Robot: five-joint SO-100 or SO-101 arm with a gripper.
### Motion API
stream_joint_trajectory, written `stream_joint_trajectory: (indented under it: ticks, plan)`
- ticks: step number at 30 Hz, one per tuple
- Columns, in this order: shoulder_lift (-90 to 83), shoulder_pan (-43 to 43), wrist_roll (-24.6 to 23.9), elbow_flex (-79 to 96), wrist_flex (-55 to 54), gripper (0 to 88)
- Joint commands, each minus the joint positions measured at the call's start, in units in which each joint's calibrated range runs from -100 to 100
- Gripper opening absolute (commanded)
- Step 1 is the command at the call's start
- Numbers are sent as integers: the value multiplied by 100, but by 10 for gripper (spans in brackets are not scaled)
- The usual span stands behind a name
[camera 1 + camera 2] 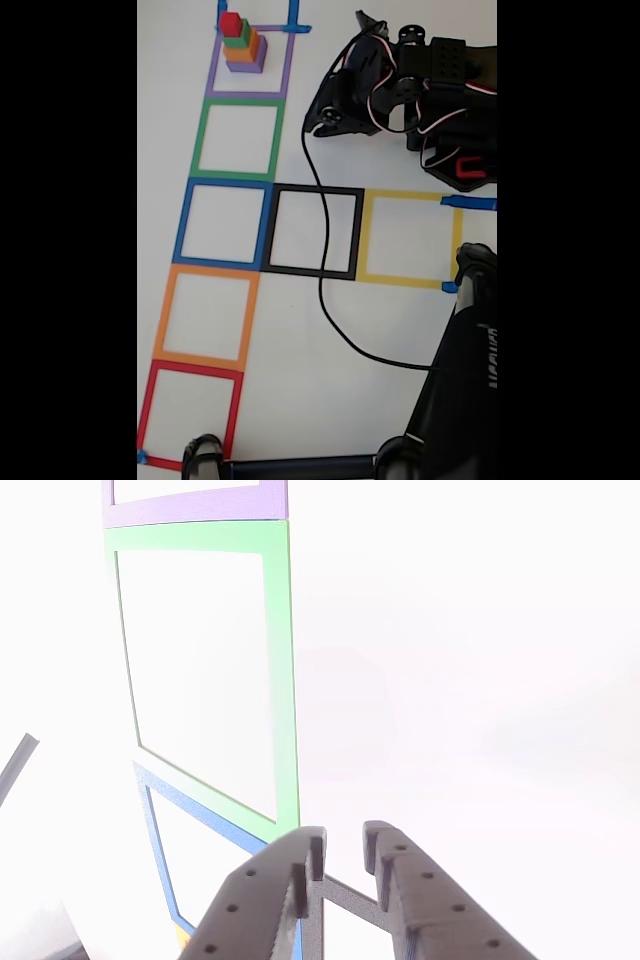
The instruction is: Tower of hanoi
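The tower of hanoi (242,42) stands stacked inside the purple tape square (288,70) at the top of the fixed view. The purple cube (248,60) is at the bottom, then the orange cube (250,45), the green cube (239,37) and the red cube (231,22) on top. My arm is folded at the upper right, well to the right of the stack. My gripper (320,121) points down-left toward the green tape square (200,135). In the other view the gripper (343,840) is shut with nothing in it, only a narrow slit between its dark fingers.
A column of tape squares runs down the left: green, blue (183,225), orange (165,315), red (147,410). Black (315,190) and yellow (405,196) squares branch right. A black cable (322,270) crosses the black square. A black camera stand (455,380) fills the lower right.
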Motion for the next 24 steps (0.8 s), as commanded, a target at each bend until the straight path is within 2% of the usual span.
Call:
stream_joint_trajectory:
  ticks: [1, 24]
  plan:
    - [-85, 4, -42, 35, -84, 16]
    - [-85, 61, -127, 35, -84, 16]
